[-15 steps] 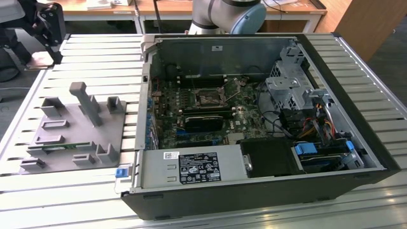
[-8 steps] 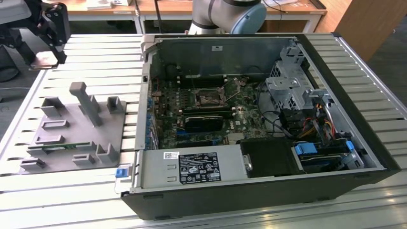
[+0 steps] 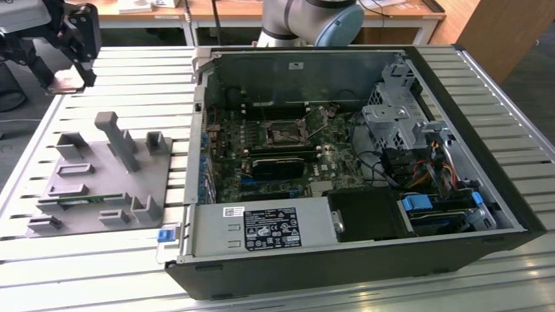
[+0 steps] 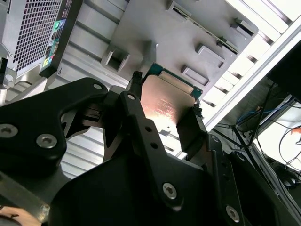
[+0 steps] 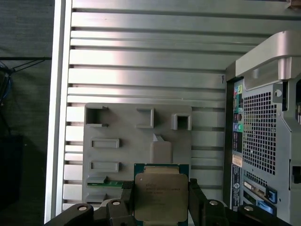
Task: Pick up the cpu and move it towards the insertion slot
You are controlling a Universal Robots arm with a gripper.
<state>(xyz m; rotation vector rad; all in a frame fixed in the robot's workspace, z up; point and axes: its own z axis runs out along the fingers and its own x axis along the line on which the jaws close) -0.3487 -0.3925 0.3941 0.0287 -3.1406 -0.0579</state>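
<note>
My gripper [image 3: 67, 81] hangs high over the slatted table at the exterior view's far left, shut on the cpu [image 3: 65, 79]. In both wrist views the cpu [image 5: 160, 195] [image 4: 167, 101] is a square chip with a silvery top plate and green edge, clamped flat between the two black fingers [image 5: 126, 193]. It is held above the grey tray [image 5: 122, 136]. The insertion slot [image 3: 284, 133] is the small square socket with a dark centre on the motherboard inside the open computer case, well off to the exterior view's right of the gripper.
The open computer case [image 3: 485, 214] takes up the middle and right of the exterior view, with drive cages and cables inside. The grey tray [image 3: 95, 175] with upright posts lies on the slatted table [image 3: 52, 260] left of it. The arm's base [image 3: 312, 23] stands behind the case.
</note>
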